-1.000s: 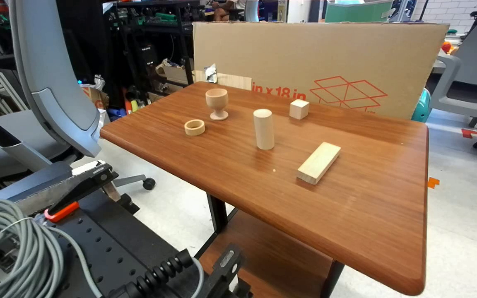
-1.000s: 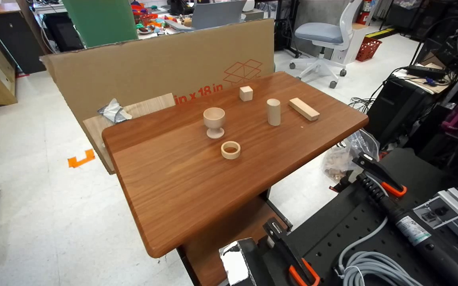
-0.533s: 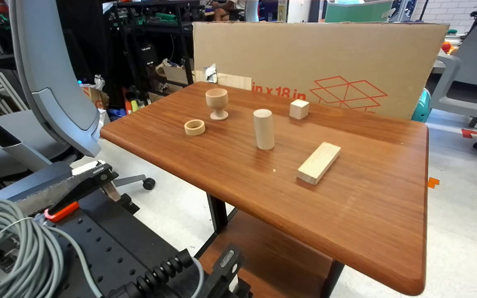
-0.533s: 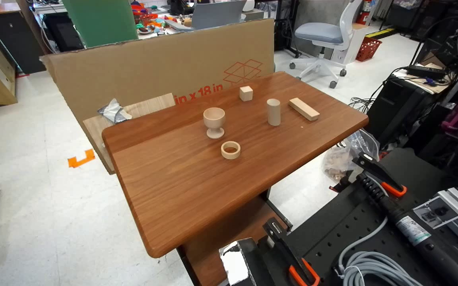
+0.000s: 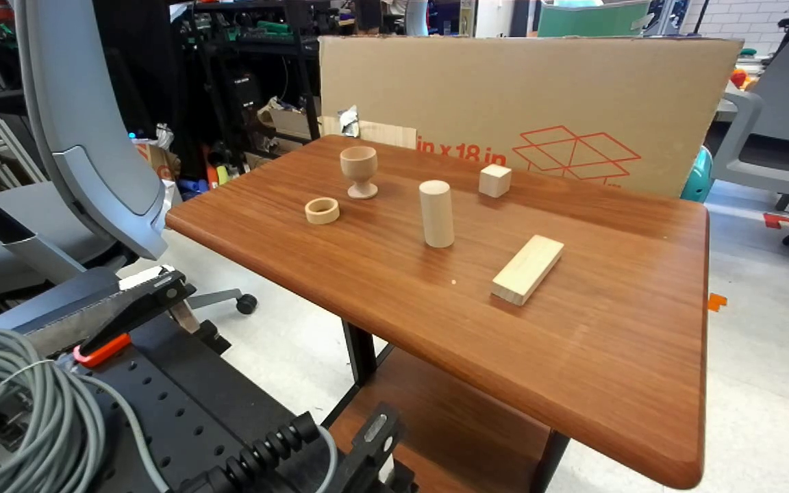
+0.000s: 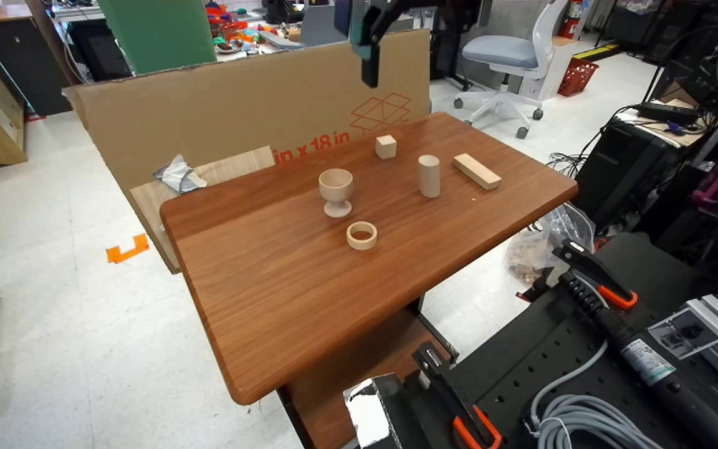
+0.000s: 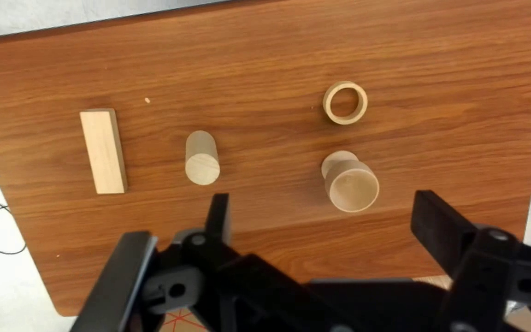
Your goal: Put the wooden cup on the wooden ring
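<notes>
1. Nearest in the wrist view is the pincer (image 7: 324, 212), along the bottom of the frame. Its jaws stand wide apart and it has hold of nothing. In an exterior view it hangs at the top of the frame, well above the bench (image 6: 272, 293).

2. Next is the cup (image 7: 353, 189), right of the centre in the wrist view. It stands upright on the bench, hollow side up, and is not gripped. So the grasp, which I take as the first real step, is not yet done.

3. At about the same depth, left of the centre, stands the cylinder (image 7: 202, 159); at the left of the frame lies the block (image 7: 103, 152). The task does not need these two.

4. Somewhat farther, at the upper right of the frame, is the ring (image 7: 327, 103). It lies flat, near the cup but apart from it, and carries nothing. In my judgement all main work is left: take the cup, lift it, bring it over the ring, set it there, let go.
</notes>
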